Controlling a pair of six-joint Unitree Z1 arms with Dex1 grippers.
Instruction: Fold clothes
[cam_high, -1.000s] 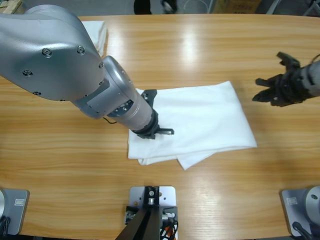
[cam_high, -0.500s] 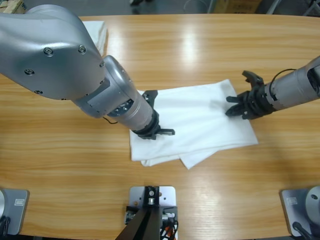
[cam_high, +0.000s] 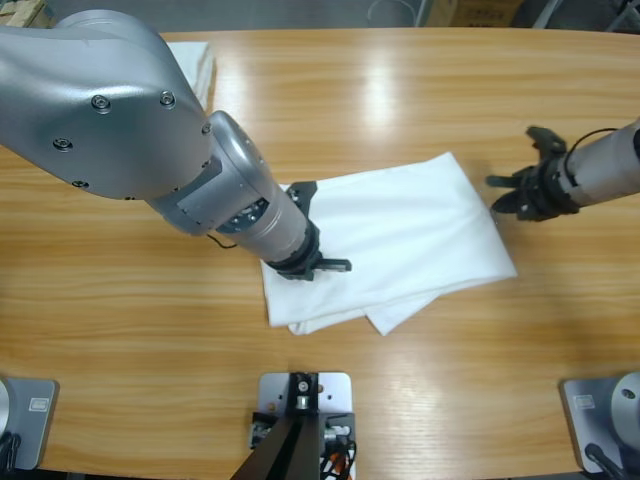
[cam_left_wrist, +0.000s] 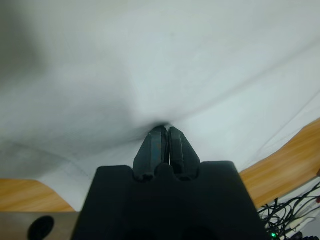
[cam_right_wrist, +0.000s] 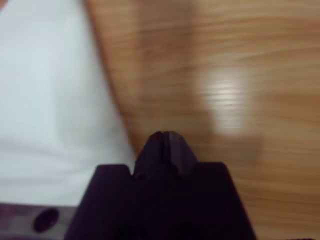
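Folded T-shirt (cam_high: 400, 240): a white rectangle in the middle of the wooden desk (cam_high: 400, 90), with a lower layer peeking out along its near edge.
Left gripper (cam_high: 315, 262): on the shirt's left part, jaws pressed together; in the left wrist view (cam_left_wrist: 163, 132) the tips dent the cloth, and whether any cloth is pinched between them I cannot tell.
Right gripper (cam_high: 520, 190): just beside the shirt's right edge, over bare wood; in the right wrist view (cam_right_wrist: 163, 136) its jaws meet with nothing between them.
Second white cloth (cam_high: 195, 65): folded at the far left of the desk, partly hidden behind the left arm.
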